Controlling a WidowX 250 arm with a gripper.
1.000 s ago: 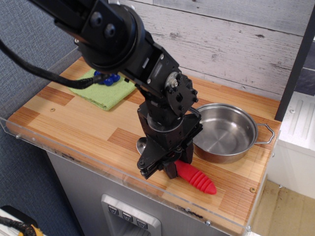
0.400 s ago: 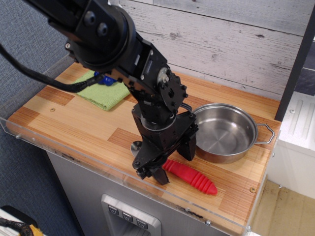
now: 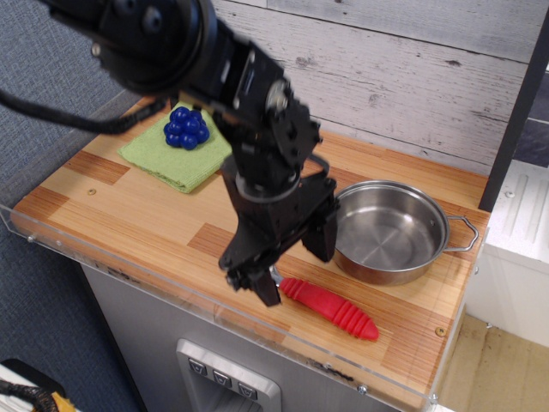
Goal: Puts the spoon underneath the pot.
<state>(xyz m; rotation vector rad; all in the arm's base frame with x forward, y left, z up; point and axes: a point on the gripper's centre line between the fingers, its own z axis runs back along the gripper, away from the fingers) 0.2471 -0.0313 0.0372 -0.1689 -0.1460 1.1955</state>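
The spoon (image 3: 330,308) lies flat on the wooden counter, its ribbed red handle pointing right toward the front edge. Its silver bowl is hidden behind my lower finger. The pot (image 3: 390,232) stands just behind the spoon, shiny inside and empty, with a wire loop handle on its right side. My gripper (image 3: 296,262) hangs open just above the spoon's left end. One finger is near the pot's left rim, the other near the counter's front edge. It holds nothing.
A green cloth (image 3: 176,153) with a blue bunch of grapes (image 3: 186,127) lies at the back left. A clear plastic rim (image 3: 129,275) runs along the counter's front edge. A wooden plank wall stands behind.
My gripper has let go of the spoon, opened and risen. The arm has pulled back and up, uncovering the grapes. The spoon stays on the counter in front of the pot.
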